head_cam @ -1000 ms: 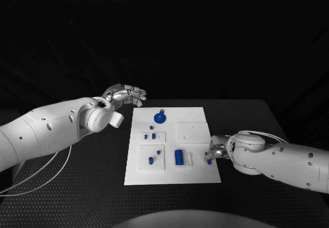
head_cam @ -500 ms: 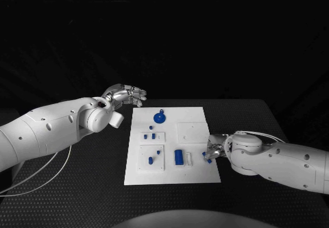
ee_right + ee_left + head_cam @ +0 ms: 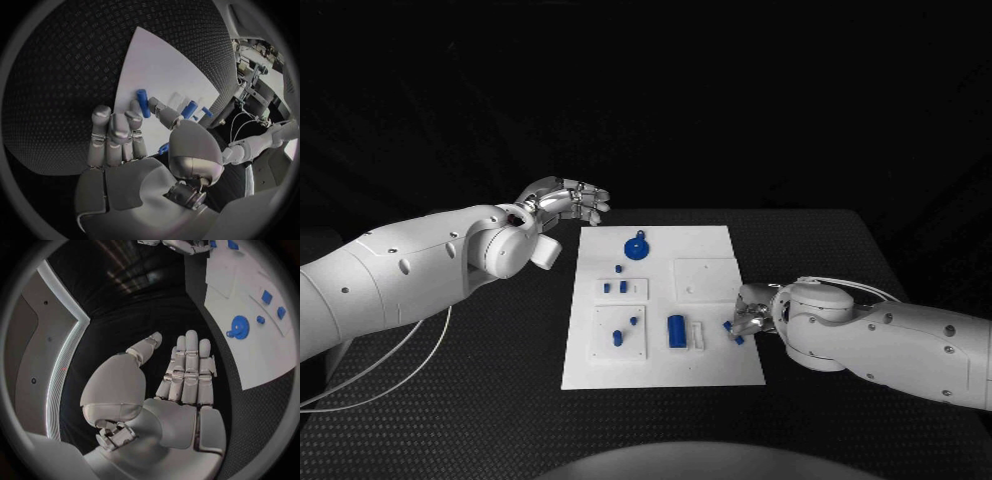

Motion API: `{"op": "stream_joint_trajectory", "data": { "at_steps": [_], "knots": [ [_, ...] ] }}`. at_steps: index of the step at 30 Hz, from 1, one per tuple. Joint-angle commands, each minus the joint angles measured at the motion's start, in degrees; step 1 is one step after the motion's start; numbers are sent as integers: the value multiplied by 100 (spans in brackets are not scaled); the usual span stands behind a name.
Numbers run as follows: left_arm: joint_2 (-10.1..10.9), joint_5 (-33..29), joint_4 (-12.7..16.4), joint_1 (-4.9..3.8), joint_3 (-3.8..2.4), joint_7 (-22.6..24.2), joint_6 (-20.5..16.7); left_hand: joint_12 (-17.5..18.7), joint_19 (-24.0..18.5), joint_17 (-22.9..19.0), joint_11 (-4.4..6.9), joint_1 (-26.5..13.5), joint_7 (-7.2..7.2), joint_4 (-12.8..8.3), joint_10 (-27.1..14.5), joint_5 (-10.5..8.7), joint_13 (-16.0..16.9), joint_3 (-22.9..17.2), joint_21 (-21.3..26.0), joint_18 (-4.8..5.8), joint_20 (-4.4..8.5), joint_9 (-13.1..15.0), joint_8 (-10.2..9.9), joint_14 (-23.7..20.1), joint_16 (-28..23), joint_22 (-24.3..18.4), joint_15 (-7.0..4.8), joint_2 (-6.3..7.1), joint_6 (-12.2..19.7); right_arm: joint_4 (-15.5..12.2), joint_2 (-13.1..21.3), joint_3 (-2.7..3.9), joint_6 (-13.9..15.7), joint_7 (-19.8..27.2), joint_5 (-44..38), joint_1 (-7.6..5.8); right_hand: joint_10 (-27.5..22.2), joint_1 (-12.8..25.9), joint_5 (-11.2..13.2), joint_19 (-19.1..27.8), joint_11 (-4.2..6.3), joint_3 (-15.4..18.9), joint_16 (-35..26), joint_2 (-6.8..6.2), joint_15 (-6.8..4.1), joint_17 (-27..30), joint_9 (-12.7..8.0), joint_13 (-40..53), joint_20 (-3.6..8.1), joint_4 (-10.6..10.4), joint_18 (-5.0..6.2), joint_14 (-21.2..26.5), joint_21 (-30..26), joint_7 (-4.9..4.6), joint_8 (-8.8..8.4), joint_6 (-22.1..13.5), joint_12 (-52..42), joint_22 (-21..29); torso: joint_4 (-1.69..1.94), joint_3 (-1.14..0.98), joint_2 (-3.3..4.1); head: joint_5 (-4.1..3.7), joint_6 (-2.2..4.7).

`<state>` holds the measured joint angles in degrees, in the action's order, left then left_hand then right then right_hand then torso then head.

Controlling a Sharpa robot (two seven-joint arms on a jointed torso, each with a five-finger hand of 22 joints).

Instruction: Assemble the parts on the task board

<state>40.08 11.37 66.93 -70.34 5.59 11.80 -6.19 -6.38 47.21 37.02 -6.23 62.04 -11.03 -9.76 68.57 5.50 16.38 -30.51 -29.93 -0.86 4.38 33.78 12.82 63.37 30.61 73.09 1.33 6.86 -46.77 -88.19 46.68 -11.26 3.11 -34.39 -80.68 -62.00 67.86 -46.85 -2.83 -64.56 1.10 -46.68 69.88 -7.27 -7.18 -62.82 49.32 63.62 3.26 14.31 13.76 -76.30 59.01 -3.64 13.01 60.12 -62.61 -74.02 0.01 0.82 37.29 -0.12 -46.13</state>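
Right robot hand (image 3: 751, 318) edged inward | flat white task board (image 3: 707, 372); blue cylinder (image 3: 676, 331)

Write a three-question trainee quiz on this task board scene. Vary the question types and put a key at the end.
1. True or false: the left hand holds a blue part.
2. Which hand is at the edge of the task board? A) left hand B) right hand C) both
3. Fill in: the round blue part lies toward the board's ____ end, seen from the robot.

Key:
1. False. Its fingers are apart and hold nothing in the left wrist view.
2. B. The right hand is at the board's right edge, by a small blue part.
3. Far.
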Motion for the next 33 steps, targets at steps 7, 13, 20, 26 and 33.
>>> {"op": "stream_joint_trajectory", "data": {
  "at_steps": [7, 13, 20, 26, 33],
  "knots": [
    [-4, -31, 12, -2, -2, 33, 81, -35, 46, 12, 7, -37, 10, 36, -52, -32, 10, -13, 36, -82, -12, -9, 22, 47, -24, 9, 4, -11, 47, -327, 104, 25, 635, 92, 1253, -12, 48, 56, -39, 24, 0, -74, 35, 126, 26, 29, -1000, -43, -42, -43, 124, -8, 41, -160, -18, -38, -44, 6, -2, -1, -2, 28, -3],
    [-4, -31, 18, -2, -2, 30, 87, -38, 47, 16, 7, -35, 10, 35, -54, -32, 13, -13, 38, -82, -12, -9, 23, 48, -26, 12, 3, -10, 47, -465, 112, 63, 759, 100, 1460, -61, 54, 96, -47, 19, 13, -90, 37, 117, 15, 38, -1026, -57, -46, -38, 124, -8, 47, -148, -12, 11, -49, 8, 1, 0, 2, 36, -7],
    [1, -31, 24, -3, -1, 25, 91, -42, 47, 20, 7, -34, 10, 35, -57, -31, 18, -12, 41, -82, -11, -10, 25, 49, -30, 15, 3, -8, 47, -454, 17, 67, 726, 97, 1702, -62, 50, 147, -39, 17, 18, -88, 36, 104, 7, 47, -1053, -69, -49, -45, 124, -6, 48, -143, -22, 25, -49, 12, 1, 2, 3, 34, -9],
    [-1, -31, 29, -3, -1, 26, 93, -43, 47, 21, 7, -34, 10, 35, -58, -31, 20, -11, 43, -81, -11, -10, 25, 49, -31, 16, 3, -7, 46, -303, -149, 65, 581, 67, 1782, -62, 45, 176, -39, 18, 17, -71, 35, 80, 6, 51, -1065, -73, -51, -41, 124, -4, 49, -143, -27, 27, -49, 14, 1, 5, 1, 34, -16],
    [5, -31, 43, -3, -1, 20, 95, -46, 48, 24, 7, -35, 11, 37, -61, -31, 23, -10, 45, -81, -11, -11, 26, 50, -34, 18, 3, -6, 47, -161, -325, 56, 574, 68, 1776, -58, 33, 214, -34, 21, 16, -50, 31, 73, 5, 58, -1082, -80, -54, -41, 124, 0, 46, -145, -37, 23, -47, 18, 7, 2, 9, 43, -19]
  ]
}}
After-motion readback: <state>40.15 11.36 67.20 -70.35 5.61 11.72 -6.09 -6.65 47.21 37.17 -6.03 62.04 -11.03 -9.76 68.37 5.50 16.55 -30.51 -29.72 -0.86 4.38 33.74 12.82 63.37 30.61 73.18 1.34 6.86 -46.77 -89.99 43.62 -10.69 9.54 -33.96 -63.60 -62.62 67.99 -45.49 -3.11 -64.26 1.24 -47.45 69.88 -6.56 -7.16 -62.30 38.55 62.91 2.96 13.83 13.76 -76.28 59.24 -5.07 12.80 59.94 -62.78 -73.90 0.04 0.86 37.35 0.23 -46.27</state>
